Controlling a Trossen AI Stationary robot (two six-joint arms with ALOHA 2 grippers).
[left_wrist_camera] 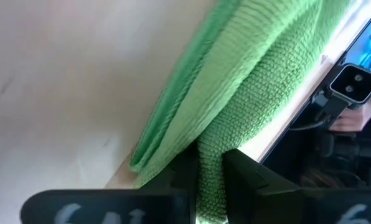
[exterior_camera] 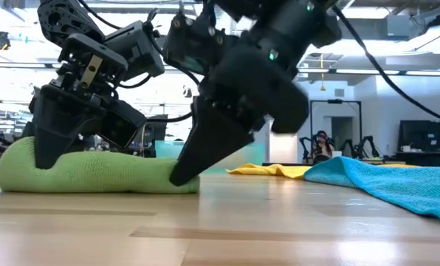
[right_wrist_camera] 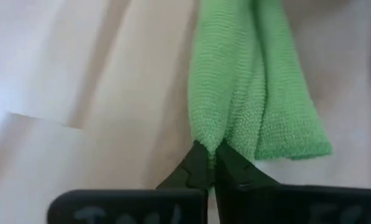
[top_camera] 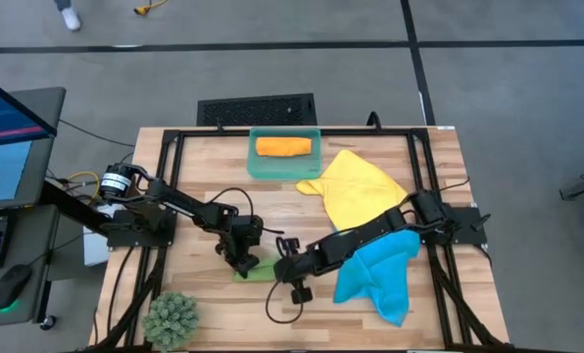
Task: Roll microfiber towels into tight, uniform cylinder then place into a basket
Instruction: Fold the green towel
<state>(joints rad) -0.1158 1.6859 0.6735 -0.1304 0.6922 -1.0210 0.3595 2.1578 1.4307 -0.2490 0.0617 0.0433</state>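
At the near edge of the wooden table (top_camera: 194, 172), toward seven o'clock in the overhead view, a spiky green plant ball (top_camera: 171, 318) sits alone. Just beyond it, near the table's centre, both arms meet over the green towel (exterior_camera: 94, 171), which lies rolled into a low sausage on the wood. The left gripper (left_wrist_camera: 209, 180) has its jaws nearly closed on a fold of the green cloth at one end of the roll, the fabric pinched between the two dark fingers. The right gripper (right_wrist_camera: 211, 163) has its jaws drawn together to a point on the roll's other end, where a thin ridge of the green cloth is nipped between the tips. At three to four o'clock of the pair, the bright blue towel (top_camera: 380, 277) lies rumpled and unrolled under the right arm. Farther back, at about one o'clock, the yellow towel (top_camera: 356, 188) is spread loose, one corner reaching toward the basket (top_camera: 257, 169). The teal tub stands at twelve o'clock near the table's far edge, with the orange towel (top_camera: 282, 146) already rolled and lying inside it. A monitor (top_camera: 3, 108) stands off the table at nine o'clock.
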